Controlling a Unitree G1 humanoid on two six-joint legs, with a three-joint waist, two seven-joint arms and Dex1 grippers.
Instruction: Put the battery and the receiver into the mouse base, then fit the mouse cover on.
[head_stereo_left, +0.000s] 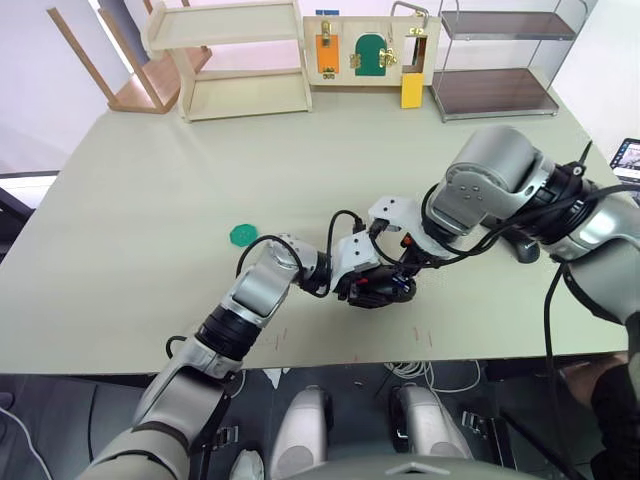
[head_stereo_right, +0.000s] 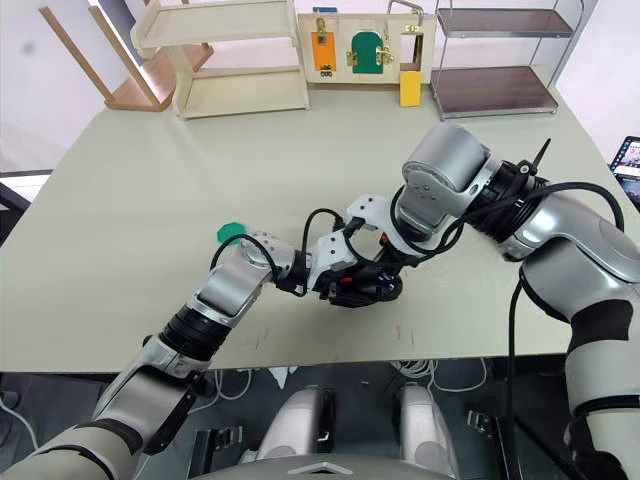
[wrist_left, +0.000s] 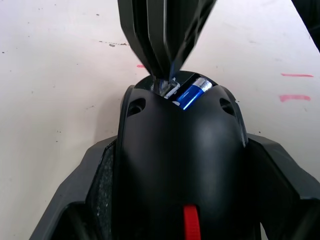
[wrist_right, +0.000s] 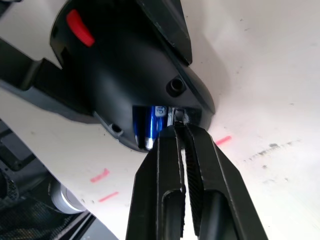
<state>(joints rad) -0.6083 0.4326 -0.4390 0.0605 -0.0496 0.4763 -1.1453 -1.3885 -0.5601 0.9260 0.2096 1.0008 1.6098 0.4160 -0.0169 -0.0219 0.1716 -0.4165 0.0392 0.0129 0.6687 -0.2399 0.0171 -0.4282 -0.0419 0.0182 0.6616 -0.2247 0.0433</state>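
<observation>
Mouse base (wrist_left: 180, 165): lies on the bench (head_stereo_left: 150, 200) near its front edge, braced so it cannot slide while small parts go into its hollow; red patch toward the left arm.

Left pincer (head_stereo_left: 372, 291): its two black fingers (wrist_left: 280, 170) flank the mouse base on either side, pressed against its flanks, clamped on it as a vice would be (my reading is that this arm is only there to steady things).

Battery (wrist_left: 191, 93): already lying in the compartment at the end of the mouse base away from the red patch, blue body and silver end showing in the opening.

Right pincer (wrist_right: 181, 131): tips drawn together, poked into the compartment just beside the battery, coming at the mouse base from the end opposite the left arm.

Receiver (wrist_right: 178, 115): a tiny dark stub with a glint of metal sits at the pincer tips, next to the battery; it looks pinched there, though it is too small to be sure the tips grip it rather than merely press on it.

Step in hand: seating the receiver in its slot, I judge, with the battery done.

Mouse cover (head_stereo_left: 525, 248): probably the dark curved thing on the bench beyond the right forearm, well apart from the mouse base, not yet fitted.

Green disc (head_stereo_left: 243, 235): on the bench, off to the left-arm side of the mouse base, no part of this.
</observation>
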